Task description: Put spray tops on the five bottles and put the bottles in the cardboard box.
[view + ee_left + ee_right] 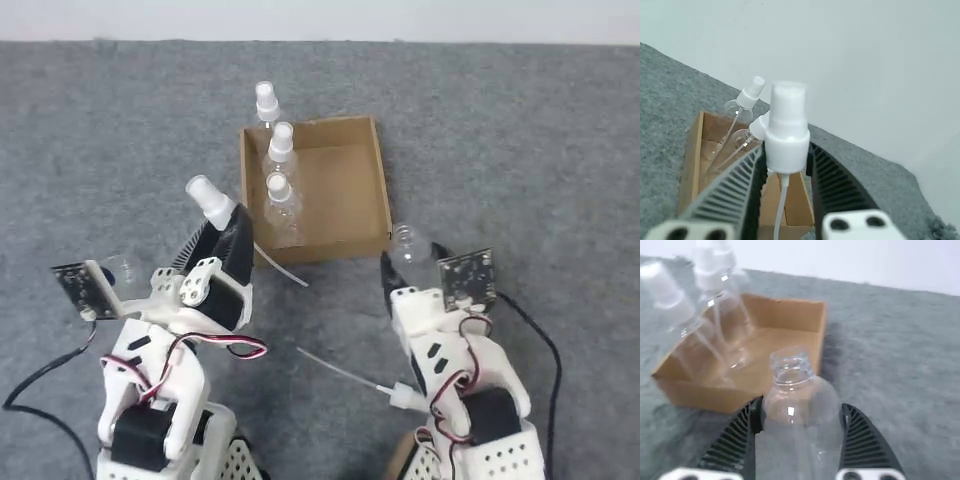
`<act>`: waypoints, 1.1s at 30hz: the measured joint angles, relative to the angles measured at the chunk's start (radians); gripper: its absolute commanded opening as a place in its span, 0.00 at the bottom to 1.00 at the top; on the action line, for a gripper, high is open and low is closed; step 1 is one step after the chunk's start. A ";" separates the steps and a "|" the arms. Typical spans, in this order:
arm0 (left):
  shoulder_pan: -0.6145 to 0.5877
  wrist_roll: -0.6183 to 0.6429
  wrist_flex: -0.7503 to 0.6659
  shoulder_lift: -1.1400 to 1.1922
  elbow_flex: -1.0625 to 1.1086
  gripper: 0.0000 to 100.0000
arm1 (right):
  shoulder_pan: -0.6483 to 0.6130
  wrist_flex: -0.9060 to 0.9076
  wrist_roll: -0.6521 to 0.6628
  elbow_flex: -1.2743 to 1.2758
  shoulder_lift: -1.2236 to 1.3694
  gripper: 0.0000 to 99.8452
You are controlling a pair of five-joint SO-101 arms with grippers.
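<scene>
Two grippers each squeeze one thing. The left gripper [785, 167] is closed on a white spray top [786, 127], and the top's thin tube hangs down between the jaws. The right gripper [797, 427] is closed on an open bottle [797, 400] with no top, held just beside the near right corner of the cardboard box [383, 190]. Three topped bottles [284, 212] line the box's left side. A spare top [405, 397] lies on the grey table [520, 150] by the right arm.
</scene>
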 measured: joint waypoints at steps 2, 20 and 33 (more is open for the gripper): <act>0.000 0.002 0.000 0.000 0.000 0.01 | -0.031 0.000 0.000 0.011 0.000 0.06; -0.008 0.230 0.000 0.000 0.000 0.01 | -0.189 -0.124 0.183 0.115 0.000 0.06; -0.195 0.350 -0.028 0.000 0.000 0.01 | -0.261 -0.124 0.236 0.115 0.000 0.06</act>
